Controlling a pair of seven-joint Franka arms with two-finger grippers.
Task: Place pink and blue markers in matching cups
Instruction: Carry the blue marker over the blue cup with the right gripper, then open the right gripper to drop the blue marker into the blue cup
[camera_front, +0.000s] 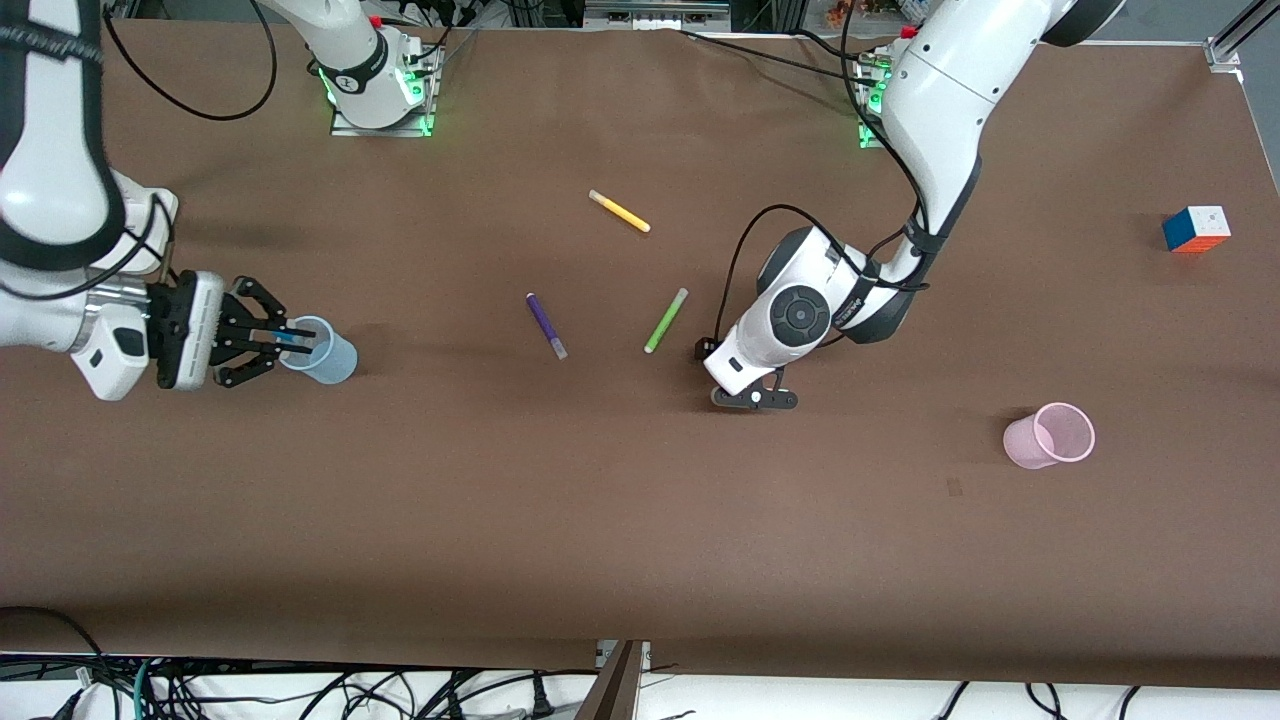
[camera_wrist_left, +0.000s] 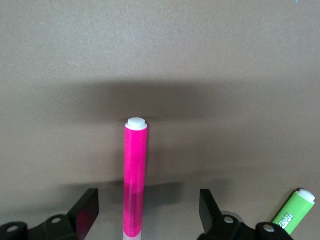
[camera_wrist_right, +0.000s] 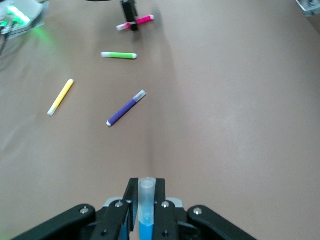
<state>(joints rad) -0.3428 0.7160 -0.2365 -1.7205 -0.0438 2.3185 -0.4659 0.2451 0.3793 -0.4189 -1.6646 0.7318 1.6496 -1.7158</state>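
Table (camera_front: 640, 520) is plain brown. Pink marker (camera_wrist_left: 135, 180): magenta body, white end. Blue marker (camera_wrist_right: 146, 210): bright blue body, greyish clear cap. Blue cup (camera_front: 330, 355) is translucent light blue; pink cup (camera_front: 1050, 437) translucent light pink. Purple marker (camera_front: 546, 325): dark purple, pale tip. Green marker (camera_front: 666, 320): lime, pale cap. Yellow marker (camera_front: 620, 211): yellow, pale end. Cube (camera_front: 1196, 229): white, blue and orange-red faces. Both hands (left hand (camera_wrist_left: 147, 212), right hand (camera_front: 275, 338)) have black fingers.
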